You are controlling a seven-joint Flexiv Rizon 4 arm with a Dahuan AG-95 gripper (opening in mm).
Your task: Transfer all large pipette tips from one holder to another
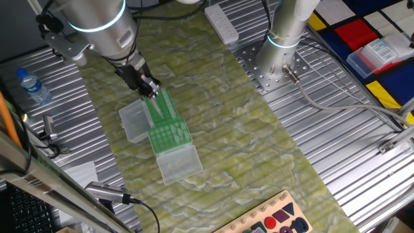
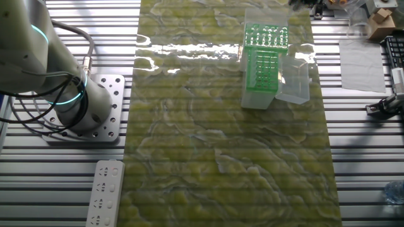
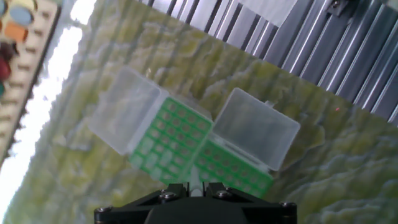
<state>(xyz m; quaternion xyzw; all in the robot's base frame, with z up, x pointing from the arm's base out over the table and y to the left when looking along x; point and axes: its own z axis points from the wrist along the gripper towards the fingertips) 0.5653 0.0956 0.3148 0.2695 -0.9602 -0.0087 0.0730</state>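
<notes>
The claw [image 1: 153, 91] hangs right over the far end of the two green racks [image 1: 169, 129], and there is a pale cone pinched between its fingers: in the hand view a single whitish pipette tip [image 3: 194, 185] sits squeezed between the two dark fingertips [image 3: 169, 189], pointing down at the green grid. The racks lie at right angles to each other on the mottled green mat [image 1: 259, 149] that covers the counter [image 1: 336, 129], each with its clear hinged lid [image 1: 134, 120] thrown open to the side. The remaining large pipette tips [image 1: 172, 133] show as rows of pale dots in the nearer rack. A water bottle [image 1: 32, 86] stands off at the counter's left edge.
</notes>
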